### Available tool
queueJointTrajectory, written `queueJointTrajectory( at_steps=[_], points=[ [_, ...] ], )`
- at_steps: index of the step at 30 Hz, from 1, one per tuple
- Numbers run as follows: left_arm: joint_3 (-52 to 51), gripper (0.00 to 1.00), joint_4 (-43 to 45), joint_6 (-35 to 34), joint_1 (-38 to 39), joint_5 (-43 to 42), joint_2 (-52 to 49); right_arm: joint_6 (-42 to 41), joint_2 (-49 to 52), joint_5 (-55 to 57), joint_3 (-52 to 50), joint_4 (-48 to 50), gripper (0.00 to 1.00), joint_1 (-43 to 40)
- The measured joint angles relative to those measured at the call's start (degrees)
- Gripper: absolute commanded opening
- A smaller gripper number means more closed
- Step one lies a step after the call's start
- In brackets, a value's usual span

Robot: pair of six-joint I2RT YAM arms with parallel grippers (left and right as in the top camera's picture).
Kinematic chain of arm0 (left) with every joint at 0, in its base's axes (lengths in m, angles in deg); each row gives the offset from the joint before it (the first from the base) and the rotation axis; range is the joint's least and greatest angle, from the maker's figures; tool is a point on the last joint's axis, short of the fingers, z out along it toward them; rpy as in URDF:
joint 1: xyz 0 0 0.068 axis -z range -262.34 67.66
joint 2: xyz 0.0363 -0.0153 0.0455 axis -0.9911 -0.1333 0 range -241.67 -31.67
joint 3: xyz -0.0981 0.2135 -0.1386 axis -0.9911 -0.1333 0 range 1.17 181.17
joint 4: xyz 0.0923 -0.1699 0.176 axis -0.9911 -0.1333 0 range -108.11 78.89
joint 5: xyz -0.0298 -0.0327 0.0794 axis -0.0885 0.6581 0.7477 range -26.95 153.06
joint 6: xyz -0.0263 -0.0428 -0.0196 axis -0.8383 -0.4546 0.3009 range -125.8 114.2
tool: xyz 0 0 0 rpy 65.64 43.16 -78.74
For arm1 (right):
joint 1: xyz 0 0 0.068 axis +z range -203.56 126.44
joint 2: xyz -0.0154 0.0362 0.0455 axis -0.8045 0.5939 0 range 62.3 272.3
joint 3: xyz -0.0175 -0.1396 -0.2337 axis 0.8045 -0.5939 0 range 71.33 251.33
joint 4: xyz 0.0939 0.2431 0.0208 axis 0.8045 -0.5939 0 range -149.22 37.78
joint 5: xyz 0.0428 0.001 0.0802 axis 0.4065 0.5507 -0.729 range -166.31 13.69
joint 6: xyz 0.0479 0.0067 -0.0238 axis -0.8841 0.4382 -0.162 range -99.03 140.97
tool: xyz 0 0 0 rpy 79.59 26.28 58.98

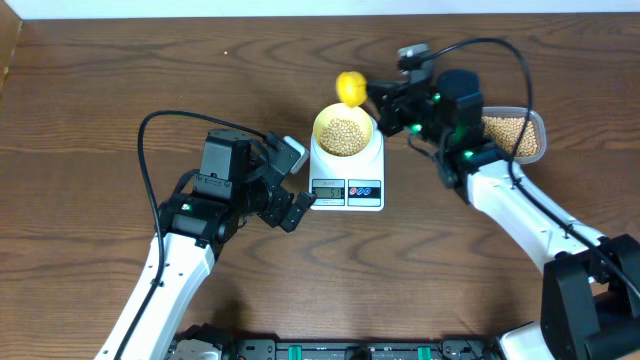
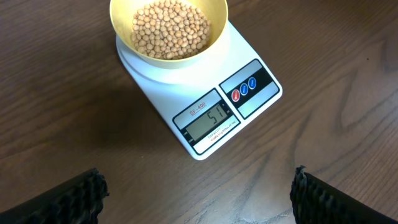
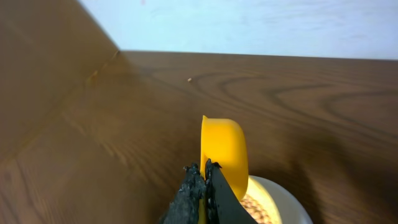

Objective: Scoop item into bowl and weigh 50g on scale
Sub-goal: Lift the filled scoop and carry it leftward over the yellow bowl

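The pale yellow bowl (image 1: 343, 131) holds a heap of tan beans (image 2: 170, 28) and stands on the white scale (image 1: 347, 166), whose display (image 2: 206, 121) reads 51. My right gripper (image 3: 203, 167) is shut on the handle of the bright yellow scoop (image 1: 350, 87), which hangs just beyond the bowl's far rim, tilted on its side. In the right wrist view the scoop (image 3: 223, 148) stands on edge above the bowl (image 3: 273, 200). My left gripper (image 2: 198, 186) stands open over bare table just left of the scale, fingers (image 2: 71, 198) wide apart with nothing between them.
A clear plastic tub (image 1: 516, 136) with more beans sits at the back right, partly behind my right arm. The table's left edge meets a wooden side wall (image 3: 43, 81). Cables loop above both arms.
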Motion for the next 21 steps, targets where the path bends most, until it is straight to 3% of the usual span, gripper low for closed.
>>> queueJointTrajectory(
  at_steps=[21],
  points=[
    [0.0,0.97,0.0,0.02,0.0,0.0,0.0,21.38,0.0,-0.26,0.0,-5.75,0.01,3.67]
  ],
)
